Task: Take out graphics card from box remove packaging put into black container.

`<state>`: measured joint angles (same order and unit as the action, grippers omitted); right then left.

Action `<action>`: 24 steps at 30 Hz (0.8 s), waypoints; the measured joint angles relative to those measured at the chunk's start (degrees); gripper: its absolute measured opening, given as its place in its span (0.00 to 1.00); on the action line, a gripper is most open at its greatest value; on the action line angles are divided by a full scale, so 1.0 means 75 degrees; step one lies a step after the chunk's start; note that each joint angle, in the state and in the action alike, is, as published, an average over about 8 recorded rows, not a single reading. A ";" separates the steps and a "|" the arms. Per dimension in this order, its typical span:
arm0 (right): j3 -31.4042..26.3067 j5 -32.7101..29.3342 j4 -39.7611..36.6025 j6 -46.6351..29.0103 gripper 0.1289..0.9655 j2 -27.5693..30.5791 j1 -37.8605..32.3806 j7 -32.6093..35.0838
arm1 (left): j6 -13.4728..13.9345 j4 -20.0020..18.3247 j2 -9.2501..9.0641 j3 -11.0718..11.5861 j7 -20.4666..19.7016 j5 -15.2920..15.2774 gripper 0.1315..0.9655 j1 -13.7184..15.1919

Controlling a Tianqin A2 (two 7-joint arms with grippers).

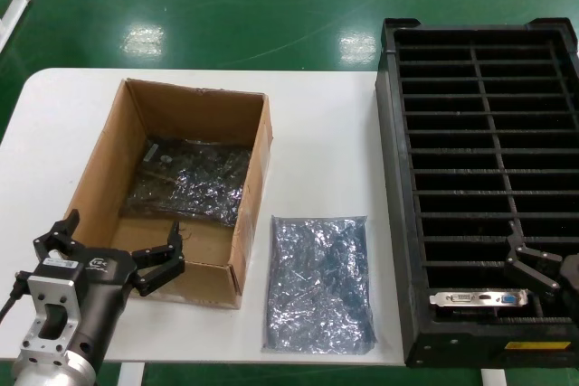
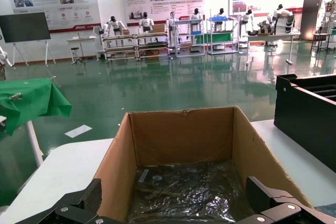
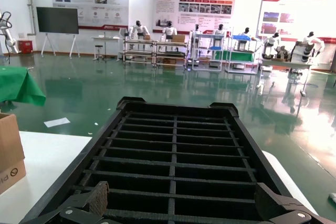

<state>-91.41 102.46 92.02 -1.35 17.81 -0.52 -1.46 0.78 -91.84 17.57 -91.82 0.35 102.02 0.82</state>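
One graphics card (image 1: 479, 298) sat in the black container (image 1: 394, 178)'s near-left slot, long axis along the slot, bracket up. Right gripper (image 1: 543, 268) hung over it, fingers spread, empty. Left gripper (image 1: 110, 255) sat wide open, empty, at the box (image 1: 249, 187)'s near edge. Next: reach in for the bagged card (image 1: 185, 183). An empty bag (image 1: 318, 282) lay on the table (image 1: 326, 133)'s near edge.
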 joint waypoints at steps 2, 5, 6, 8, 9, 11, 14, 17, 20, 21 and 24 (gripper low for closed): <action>0.0000 0.0000 0.0000 0.0000 1.00 0.0000 0.0000 0.0000 | 0.0000 0.0000 0.0000 0.0000 0.0000 0.0000 1.00 0.0000; 0.0000 0.0000 0.0000 0.0000 1.00 0.0000 0.0000 0.0000 | 0.0000 0.0000 0.0000 0.0000 0.0000 0.0000 1.00 0.0000; 0.0000 0.0000 0.0000 0.0000 1.00 0.0000 0.0000 0.0000 | 0.0000 0.0000 0.0000 0.0000 0.0000 0.0000 1.00 0.0000; 0.0000 0.0000 0.0000 0.0000 1.00 0.0000 0.0000 0.0000 | 0.0000 0.0000 0.0000 0.0000 0.0000 0.0000 1.00 0.0000; 0.0000 0.0000 0.0000 0.0000 1.00 0.0000 0.0000 0.0000 | 0.0000 0.0000 0.0000 0.0000 0.0000 0.0000 1.00 0.0000; 0.0000 0.0000 0.0000 0.0000 1.00 0.0000 0.0000 0.0000 | 0.0000 0.0000 0.0000 0.0000 0.0000 0.0000 1.00 0.0000; 0.0000 0.0000 0.0000 0.0000 1.00 0.0000 0.0000 0.0000 | 0.0000 0.0000 0.0000 0.0000 0.0000 0.0000 1.00 0.0000; 0.0000 0.0000 0.0000 0.0000 1.00 0.0000 0.0000 0.0000 | 0.0000 0.0000 0.0000 0.0000 0.0000 0.0000 1.00 0.0000; 0.0000 0.0000 0.0000 0.0000 1.00 0.0000 0.0000 0.0000 | 0.0000 0.0000 0.0000 0.0000 0.0000 0.0000 1.00 0.0000; 0.0000 0.0000 0.0000 0.0000 1.00 0.0000 0.0000 0.0000 | 0.0000 0.0000 0.0000 0.0000 0.0000 0.0000 1.00 0.0000; 0.0000 0.0000 0.0000 0.0000 1.00 0.0000 0.0000 0.0000 | 0.0000 0.0000 0.0000 0.0000 0.0000 0.0000 1.00 0.0000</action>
<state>-91.41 102.46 92.02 -1.35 17.81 -0.52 -1.47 0.78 -91.84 17.57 -91.82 0.35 102.02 0.82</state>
